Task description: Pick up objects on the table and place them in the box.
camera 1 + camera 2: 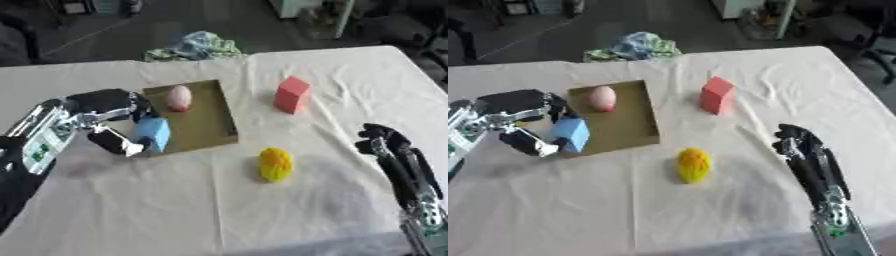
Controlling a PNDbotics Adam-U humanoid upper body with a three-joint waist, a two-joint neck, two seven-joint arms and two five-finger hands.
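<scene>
The left hand (pixel 118 120) is curling its fingers and thumb around a blue block (pixel 154 133), holding it at the nine o'clock edge of the shallow brown box (pixel 206 125). A pink ball (pixel 179 97) is lying inside the box at its twelve o'clock end. A red block (pixel 291 94) is standing on the white table (pixel 219 210) at the box's three o'clock, and a yellow lump (pixel 275 164) is sitting near its five o'clock corner. The right hand (pixel 802 145) is resting at four o'clock, fingers relaxed, holding nothing.

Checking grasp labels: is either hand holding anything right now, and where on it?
The left hand holds the light blue block, fingers above and thumb below its left side, over the brown box's edge. The right hand holds nothing.
</scene>
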